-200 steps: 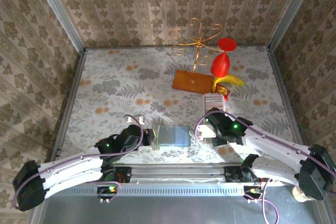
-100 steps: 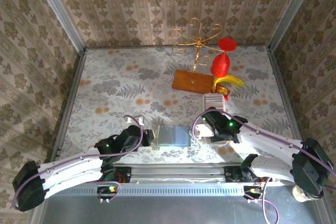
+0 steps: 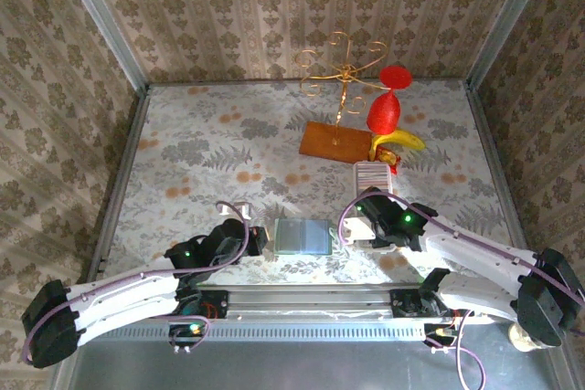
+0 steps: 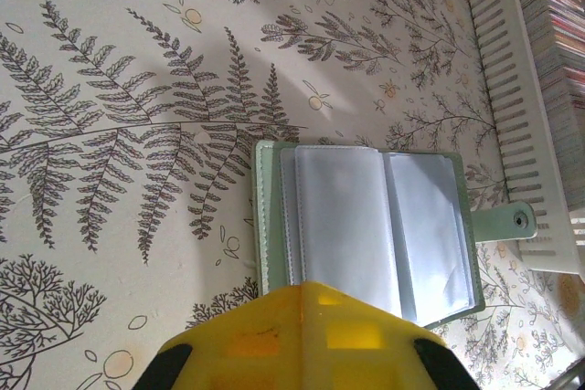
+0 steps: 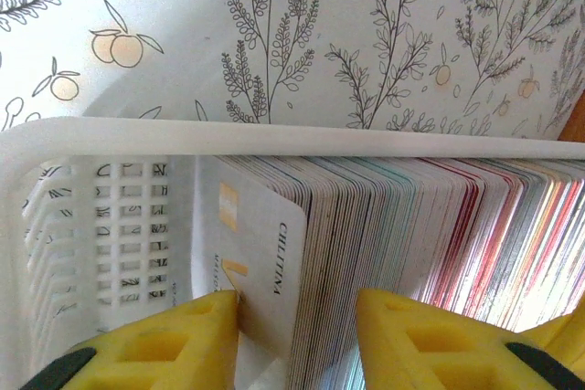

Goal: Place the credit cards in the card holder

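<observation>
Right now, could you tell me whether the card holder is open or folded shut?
Open: the card holder lies spread flat, its clear inner pockets facing up.

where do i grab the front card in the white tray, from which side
Pinch the front card by its top edge, coming down from above, one finger on each face. The cards stand on edge, packed tight in the tray, so only top edges are free; the gap at the tray's end wall gives a finger room.

Wooden board (image 3: 334,141), gold wire stand (image 3: 343,66) — banana (image 3: 399,141) beside
</observation>
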Available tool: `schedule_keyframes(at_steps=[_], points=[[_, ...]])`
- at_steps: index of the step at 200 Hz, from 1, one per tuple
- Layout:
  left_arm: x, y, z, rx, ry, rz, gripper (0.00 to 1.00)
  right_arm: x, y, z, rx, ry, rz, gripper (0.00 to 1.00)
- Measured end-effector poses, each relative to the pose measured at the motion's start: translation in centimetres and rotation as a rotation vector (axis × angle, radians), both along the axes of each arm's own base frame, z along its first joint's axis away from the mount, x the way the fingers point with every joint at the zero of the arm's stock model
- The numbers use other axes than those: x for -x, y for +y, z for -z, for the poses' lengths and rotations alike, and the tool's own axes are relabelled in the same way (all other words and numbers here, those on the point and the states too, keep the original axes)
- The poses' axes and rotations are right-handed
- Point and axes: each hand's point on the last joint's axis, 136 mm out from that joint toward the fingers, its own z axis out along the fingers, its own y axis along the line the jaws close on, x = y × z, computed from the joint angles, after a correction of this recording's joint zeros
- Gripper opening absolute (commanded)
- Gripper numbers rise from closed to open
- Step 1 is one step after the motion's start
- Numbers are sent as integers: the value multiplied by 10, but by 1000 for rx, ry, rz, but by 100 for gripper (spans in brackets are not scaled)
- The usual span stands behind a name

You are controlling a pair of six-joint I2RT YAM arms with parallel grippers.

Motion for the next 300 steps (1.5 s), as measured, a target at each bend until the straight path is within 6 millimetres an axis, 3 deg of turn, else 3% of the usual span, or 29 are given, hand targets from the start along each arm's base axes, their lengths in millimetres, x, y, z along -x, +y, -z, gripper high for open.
schedule_keyframes(at_steps=[47,135,198,267,300], points=[[0,0,0,0,1,0,4,4,-1,-1,-10,10,3,23],[1,-1,0,6,9,4,4,4,-1,-9,-40,-15,10,19],[4,-3,0,9,13,11,3,7,-3,-14,-54,-22,19,11],[4,-3,0,9,13,12,2,28,-5,-15,-98,59,28,0],[7,-5,0,9,13,23,2,34,-4,-22,-139,66,34,0]])
